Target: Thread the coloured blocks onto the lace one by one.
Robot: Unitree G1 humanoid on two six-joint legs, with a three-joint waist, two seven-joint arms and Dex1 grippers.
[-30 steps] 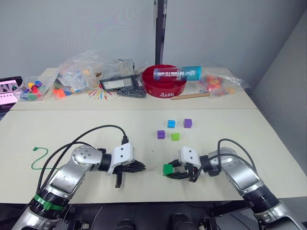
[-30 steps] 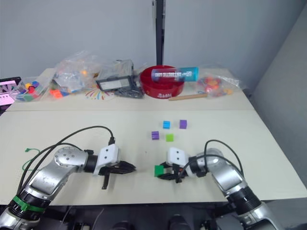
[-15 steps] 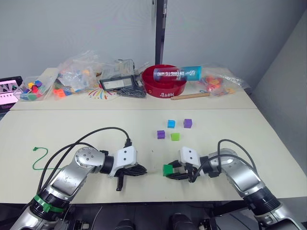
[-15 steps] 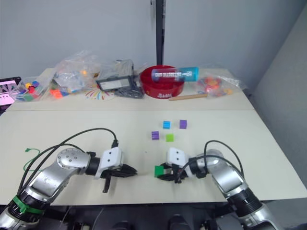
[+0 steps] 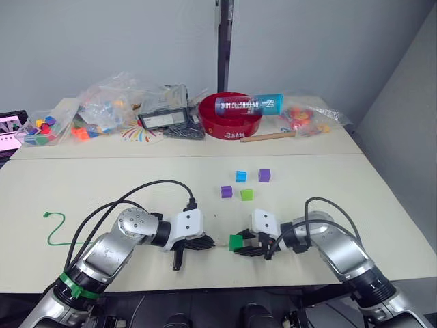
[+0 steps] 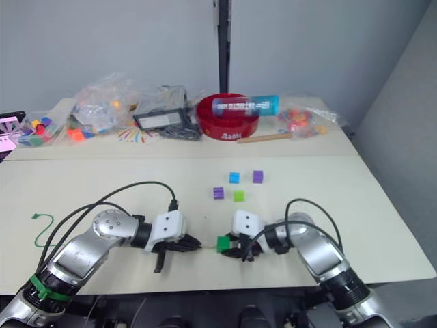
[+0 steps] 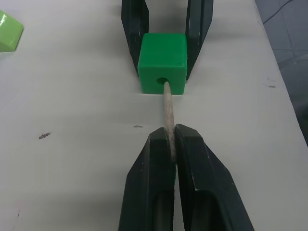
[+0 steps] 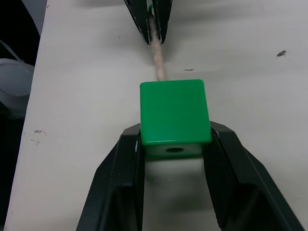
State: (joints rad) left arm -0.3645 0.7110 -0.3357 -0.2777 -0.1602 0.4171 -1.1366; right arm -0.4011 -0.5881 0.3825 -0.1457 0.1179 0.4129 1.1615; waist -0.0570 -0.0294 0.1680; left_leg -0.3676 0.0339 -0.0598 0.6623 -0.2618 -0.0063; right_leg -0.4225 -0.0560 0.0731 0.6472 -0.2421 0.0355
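The small darker green plastic cube (image 7: 162, 62) is held just above the cream bench (image 5: 102, 184), clamped between the jaws of the right gripper (image 8: 174, 150), its hole facing the left gripper (image 7: 172, 144). That gripper's jaws are closed on the stiff pale tan tip of the thin green lace (image 7: 168, 110). The tip's long axis runs straight from those jaws to the cube, its end just inside the hole. Beyond the cube lie two purple cubes (image 5: 227, 192), a cyan-blue cube (image 5: 241, 176) and a lime green cube (image 5: 247, 195).
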